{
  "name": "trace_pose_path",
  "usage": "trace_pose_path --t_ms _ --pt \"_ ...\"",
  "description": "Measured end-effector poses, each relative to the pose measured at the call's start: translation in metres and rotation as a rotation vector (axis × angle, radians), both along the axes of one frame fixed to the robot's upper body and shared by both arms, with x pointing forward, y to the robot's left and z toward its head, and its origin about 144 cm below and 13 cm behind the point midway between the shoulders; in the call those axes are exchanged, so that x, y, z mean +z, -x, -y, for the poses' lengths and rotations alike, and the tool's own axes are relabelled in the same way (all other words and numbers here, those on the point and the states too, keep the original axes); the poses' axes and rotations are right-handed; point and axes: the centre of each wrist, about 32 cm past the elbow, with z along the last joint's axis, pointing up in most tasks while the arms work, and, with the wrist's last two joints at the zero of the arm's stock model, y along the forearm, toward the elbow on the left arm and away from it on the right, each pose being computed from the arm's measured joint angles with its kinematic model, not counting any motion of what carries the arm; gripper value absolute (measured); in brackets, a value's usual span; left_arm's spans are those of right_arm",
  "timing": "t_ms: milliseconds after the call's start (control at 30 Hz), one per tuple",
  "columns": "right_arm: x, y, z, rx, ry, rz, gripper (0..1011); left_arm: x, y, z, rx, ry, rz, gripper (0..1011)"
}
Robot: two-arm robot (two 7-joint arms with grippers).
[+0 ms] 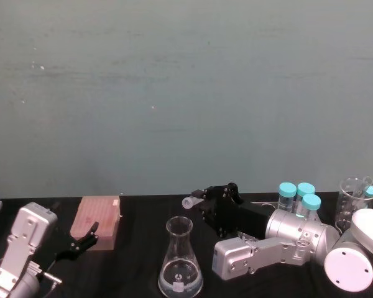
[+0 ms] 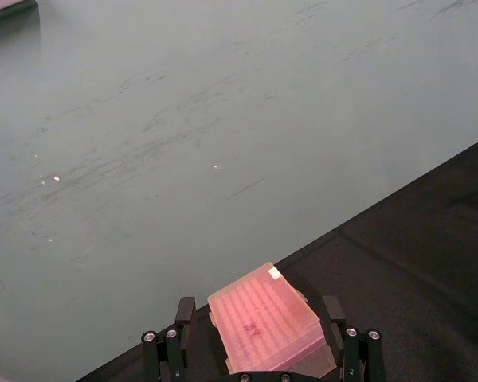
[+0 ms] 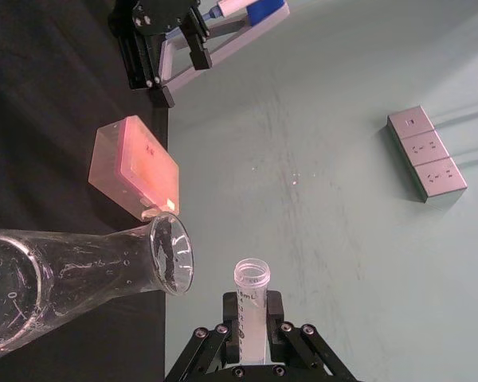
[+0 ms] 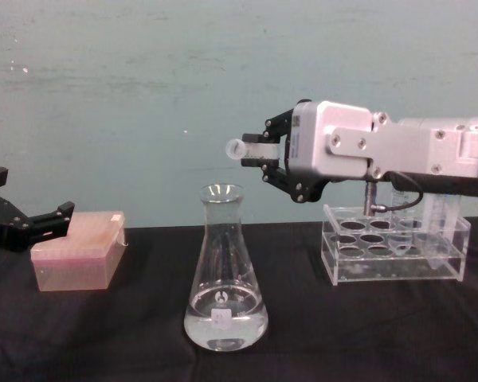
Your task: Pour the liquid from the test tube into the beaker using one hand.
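Right gripper clamps test tube horizontally, "mL" legible; beaker below its fingertips, label unreadable. Left gripper spread wide.

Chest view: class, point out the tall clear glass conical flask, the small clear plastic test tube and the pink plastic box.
conical flask (image 4: 223,274): chest view, its glass body.
test tube (image 4: 248,149): chest view, its barrel behind the rim.
pink box (image 4: 73,267): chest view, its front wall.
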Motion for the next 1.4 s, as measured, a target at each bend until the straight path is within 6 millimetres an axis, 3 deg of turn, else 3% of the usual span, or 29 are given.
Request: trace_pose_path --t_ms 1400 --pt "-0.0077 0.0063 -0.0009 0.037 0.106 0.164 191 0.0 0.0 0.0 0.0 0.0 0.0 1000"
